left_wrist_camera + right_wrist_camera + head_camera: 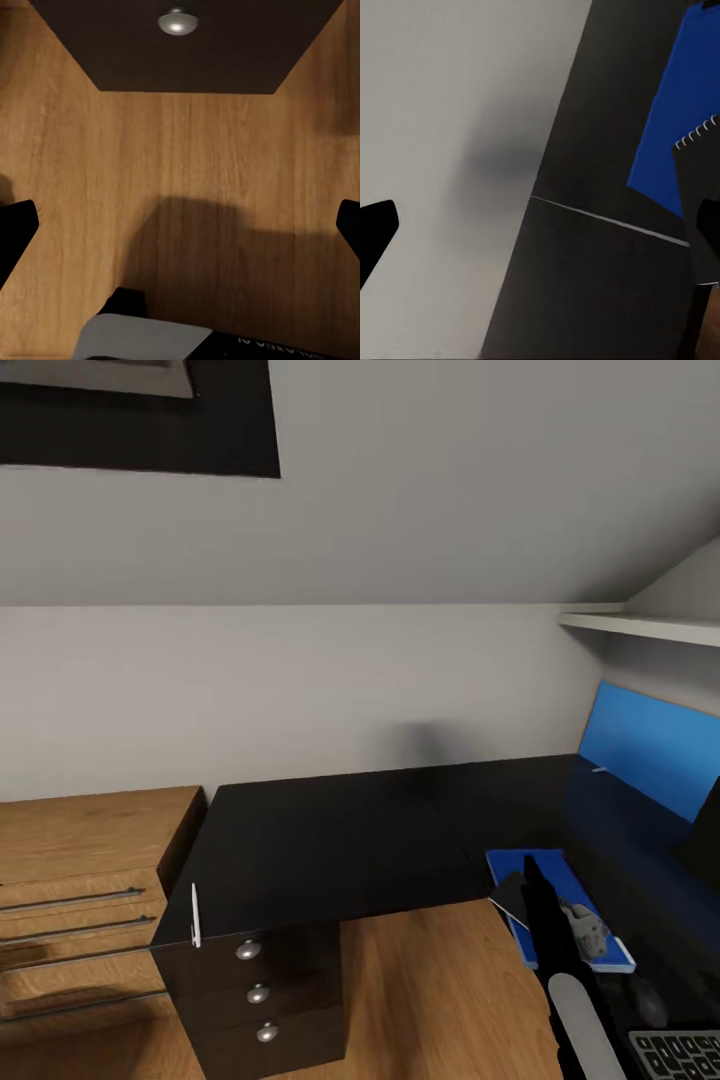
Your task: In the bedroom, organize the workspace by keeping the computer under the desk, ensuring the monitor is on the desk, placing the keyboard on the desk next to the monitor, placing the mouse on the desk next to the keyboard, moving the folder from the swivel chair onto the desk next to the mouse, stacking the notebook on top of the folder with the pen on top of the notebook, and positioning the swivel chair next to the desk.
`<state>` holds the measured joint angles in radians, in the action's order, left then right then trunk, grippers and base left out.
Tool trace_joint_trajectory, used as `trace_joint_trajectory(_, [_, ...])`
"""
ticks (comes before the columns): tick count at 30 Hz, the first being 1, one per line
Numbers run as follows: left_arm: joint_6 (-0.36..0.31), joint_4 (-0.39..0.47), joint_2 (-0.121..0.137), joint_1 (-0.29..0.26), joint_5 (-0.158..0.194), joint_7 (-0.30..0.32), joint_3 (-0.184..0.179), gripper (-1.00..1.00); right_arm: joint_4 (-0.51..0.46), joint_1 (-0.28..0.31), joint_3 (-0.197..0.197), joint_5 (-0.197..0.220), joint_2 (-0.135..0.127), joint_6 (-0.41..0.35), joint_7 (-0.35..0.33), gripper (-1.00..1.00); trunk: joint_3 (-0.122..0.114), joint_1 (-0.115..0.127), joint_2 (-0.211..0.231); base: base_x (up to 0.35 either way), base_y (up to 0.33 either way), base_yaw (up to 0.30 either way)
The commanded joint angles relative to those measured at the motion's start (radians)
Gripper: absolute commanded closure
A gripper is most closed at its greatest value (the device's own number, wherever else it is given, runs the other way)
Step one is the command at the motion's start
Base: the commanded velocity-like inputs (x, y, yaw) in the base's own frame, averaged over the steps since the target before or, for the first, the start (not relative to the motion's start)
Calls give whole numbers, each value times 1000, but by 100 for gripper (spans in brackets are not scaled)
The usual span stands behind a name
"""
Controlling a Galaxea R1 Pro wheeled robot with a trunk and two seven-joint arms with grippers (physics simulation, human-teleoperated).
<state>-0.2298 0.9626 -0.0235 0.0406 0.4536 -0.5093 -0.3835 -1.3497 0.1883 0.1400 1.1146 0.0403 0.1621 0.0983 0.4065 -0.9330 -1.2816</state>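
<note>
The black-topped desk [330,840] fills the middle of the head view. A bright blue folder [575,905] lies on its right wing, with the dark notebook [508,898] on it, one corner jutting past the folder's left edge. My right gripper [532,872] hovers over that corner, open. In the right wrist view the gripper [540,232] frames the wall and bare desktop, with the notebook's spiral edge [697,180] and the folder [675,105] off at the right. The white pen [196,916] lies at the desk's front left corner. Keyboard [680,1056] and mouse [648,1000] sit at the lower right. My left gripper [180,225] hangs open over the floor.
A three-drawer unit with silver knobs [258,993] stands under the desk's left end; one knob [178,21] faces the left wrist camera. A light-wood cabinet [80,880] adjoins it on the left. A blue back panel [650,750], a white shelf [640,626] and a dark slab [705,825] line the right.
</note>
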Motion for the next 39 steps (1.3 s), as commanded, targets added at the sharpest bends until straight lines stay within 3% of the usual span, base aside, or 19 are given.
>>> trace_joint_trajectory(1, [-3,2,0,0,7,-7,-2,-100,-1,0,-24,8,0,3,2,-100,-2,4,7,0,0,18])
trace_joint_trajectory(6, [-3,2,0,0,7,-7,-2,-100,-2,0,-51,7,-6,0,-1,-100,-18,23,42,0,0,5])
trace_joint_trajectory(30, [-3,2,0,0,6,-8,0,-100,4,0,-60,13,1,4,-5,-100,-93,115,210,0,0,2])
trace_joint_trajectory(39, [-3,2,0,0,6,-8,1,-100,27,0,-62,13,19,9,-1,-100,-125,150,273,0,0,205])
